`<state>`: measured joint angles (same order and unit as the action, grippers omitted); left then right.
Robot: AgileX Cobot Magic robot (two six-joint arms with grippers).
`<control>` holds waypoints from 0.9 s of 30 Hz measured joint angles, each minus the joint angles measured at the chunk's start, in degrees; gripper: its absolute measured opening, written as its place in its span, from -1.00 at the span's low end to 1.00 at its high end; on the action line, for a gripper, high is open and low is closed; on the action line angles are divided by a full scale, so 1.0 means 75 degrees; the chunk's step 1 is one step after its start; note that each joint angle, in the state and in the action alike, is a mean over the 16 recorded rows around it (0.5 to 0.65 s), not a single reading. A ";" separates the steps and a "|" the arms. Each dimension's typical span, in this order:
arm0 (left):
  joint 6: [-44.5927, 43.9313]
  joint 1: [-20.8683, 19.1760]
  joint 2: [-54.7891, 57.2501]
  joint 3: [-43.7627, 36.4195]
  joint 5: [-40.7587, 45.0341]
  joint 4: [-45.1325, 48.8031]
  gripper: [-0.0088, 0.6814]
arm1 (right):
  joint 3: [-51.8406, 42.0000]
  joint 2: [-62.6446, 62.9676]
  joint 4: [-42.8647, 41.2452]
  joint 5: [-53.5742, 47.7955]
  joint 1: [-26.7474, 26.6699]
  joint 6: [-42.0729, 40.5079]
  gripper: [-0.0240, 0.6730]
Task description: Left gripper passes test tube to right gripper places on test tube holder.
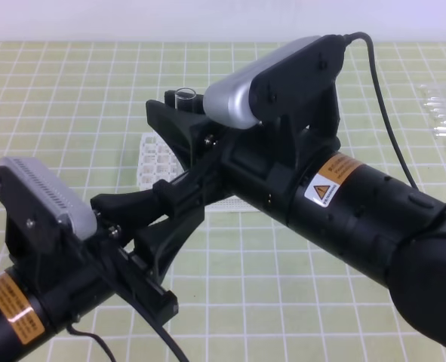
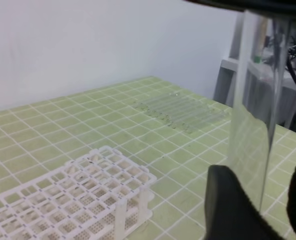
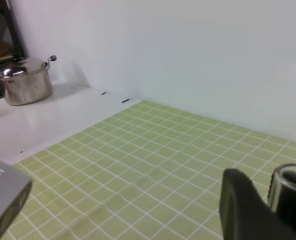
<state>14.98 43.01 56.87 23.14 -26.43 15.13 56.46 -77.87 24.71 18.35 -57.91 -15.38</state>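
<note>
Mid-air above the green gridded tabletop [image 1: 283,302], the two black arms meet for the handover, and the slender clear glass test tube [image 1: 185,96] stands roughly upright between them, its open rim just showing at the far end of the right pincer [image 1: 179,113], the black two-jaw one under the silver-grey top block. From the right wrist view the tube's rim sits snug beside one dark finger [image 3: 248,210], so that pincer looks clamped on the tube near its top. The left pincer [image 1: 136,207], black with a light grey ribbed block, reaches up from the near left; in its own wrist view the glass passes between two dark fingertips [image 2: 233,210] with a gap to the right one, so its jaws appear to stand apart, letting go. The tube should be light, stiff, slick and easily cracked, so I would judge a gentle squeeze on the upper part, clear of the rim, the safest hold, leaving the round bottom free to enter a hole. The white plastic gridded rack [image 2: 87,195] waits on the tabletop below and beyond the arms, and a row of spare clear tubes [image 2: 180,111] lies flat at the far right. A steel pot [image 3: 25,80] sits on a white counter off to the side. Each arm carries an orange-yellow warning label [image 1: 332,179] with a triangle symbol; any wording on it is too small to read.
</note>
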 joint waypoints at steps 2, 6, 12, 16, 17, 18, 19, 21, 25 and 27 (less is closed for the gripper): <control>-0.0055 -0.0001 -0.0026 0.0000 0.0029 0.0023 -0.16 | 0.0000 0.0004 0.0014 0.0014 0.0002 -0.0092 -0.67; -0.0169 0.0000 -0.0192 0.0000 0.0257 0.0028 -0.07 | 0.0000 0.0055 0.0281 0.0071 0.0005 -0.0556 -0.67; -0.0311 0.0000 -0.1157 0.0000 0.1293 0.0024 -0.33 | 0.0000 0.0163 0.1116 0.0155 0.0040 -0.1672 -0.67; -0.0274 0.0000 -0.2363 0.0000 0.2369 0.0017 -0.57 | 0.0000 0.0239 0.1749 0.0166 0.0098 -0.2446 -0.67; -0.0247 0.0000 -0.2731 0.0000 0.2694 0.0015 -0.63 | 0.0000 0.0258 0.1903 0.0162 0.0112 -0.2613 -0.67; -0.0215 0.0000 -0.3120 0.0000 0.3040 0.0014 -0.69 | 0.0000 0.0275 0.2046 0.0156 0.0126 -0.2766 -0.67; -0.0182 0.0000 -0.3513 -0.0001 0.3394 0.0007 -0.75 | 0.0000 0.0285 0.2159 0.0148 0.0141 -0.2887 -0.67; -0.0117 0.0000 -0.4305 -0.0004 0.4105 -0.0010 -0.86 | 0.0000 0.0298 0.2336 0.0122 0.0169 -0.3066 -0.67; 0.0011 0.0001 -0.5693 -0.0097 0.5316 -0.0175 -0.95 | 0.0000 0.0306 0.2473 0.0063 0.0221 -0.3212 -0.67; 0.0071 0.0002 -0.6258 -0.0198 0.5698 -0.0285 -0.97 | 0.0000 0.0305 0.2474 0.0044 0.0237 -0.3223 -0.67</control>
<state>15.52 43.02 9.93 21.66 16.31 12.99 56.46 -75.59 43.27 18.68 -56.13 -39.55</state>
